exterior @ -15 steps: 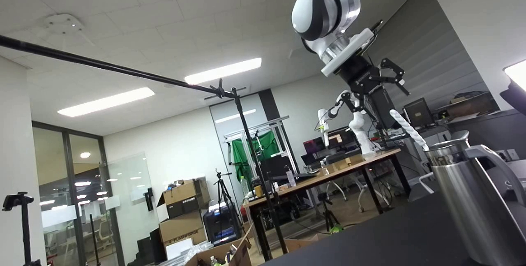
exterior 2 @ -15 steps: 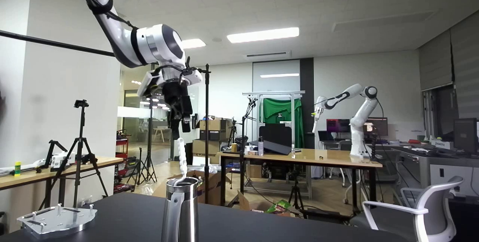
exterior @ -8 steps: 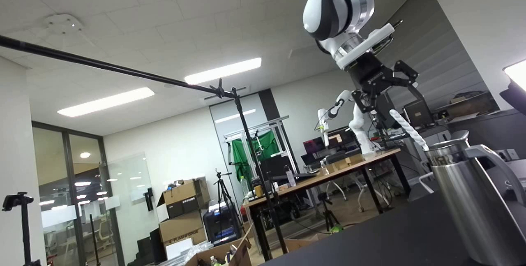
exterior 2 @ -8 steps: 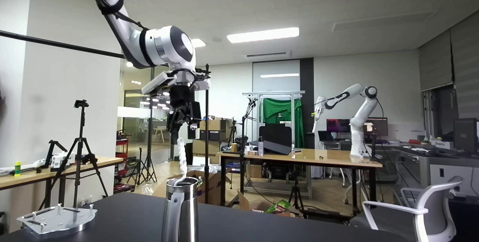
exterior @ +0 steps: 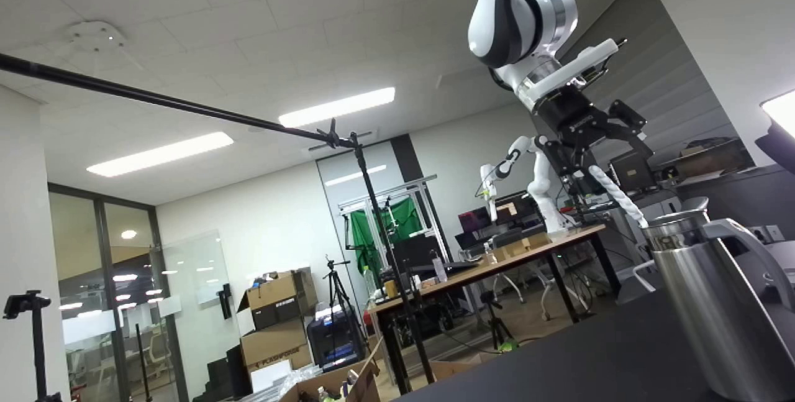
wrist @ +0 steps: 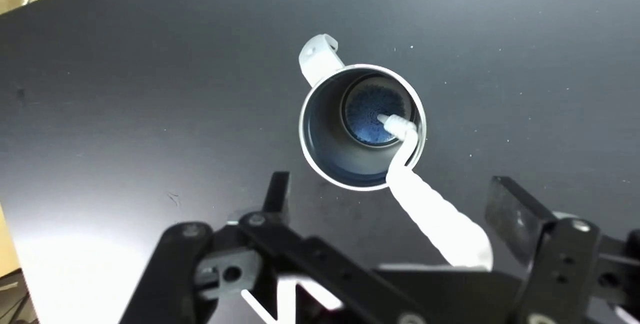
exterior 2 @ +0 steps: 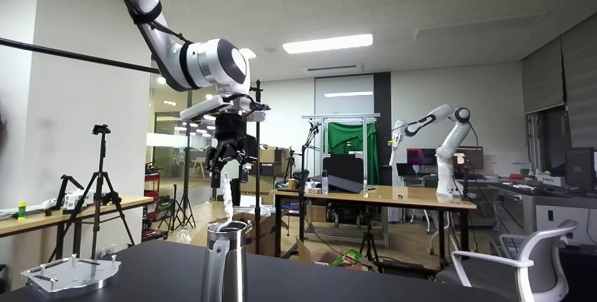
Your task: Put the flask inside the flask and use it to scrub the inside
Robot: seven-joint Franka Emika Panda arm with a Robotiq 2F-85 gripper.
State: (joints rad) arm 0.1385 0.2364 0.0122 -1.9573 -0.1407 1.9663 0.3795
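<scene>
Flask (exterior: 720, 309) | below hand (exterior 2: 230, 178) | brush (wrist: 437, 216) inside, its handle (exterior 2: 227, 194) top between fingers (wrist: 515, 216) in wrist view | fingers spread wide

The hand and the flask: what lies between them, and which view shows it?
The white twisted handle. In both exterior views it rises from the flask toward the open hand. The wrist view shows it too.

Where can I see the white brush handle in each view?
In an exterior view: white brush handle, right of centre.
In an exterior view: white brush handle, left of centre.
In the wrist view: white brush handle, lower right.
Shared landmark: the steel flask it leans out of.
</scene>
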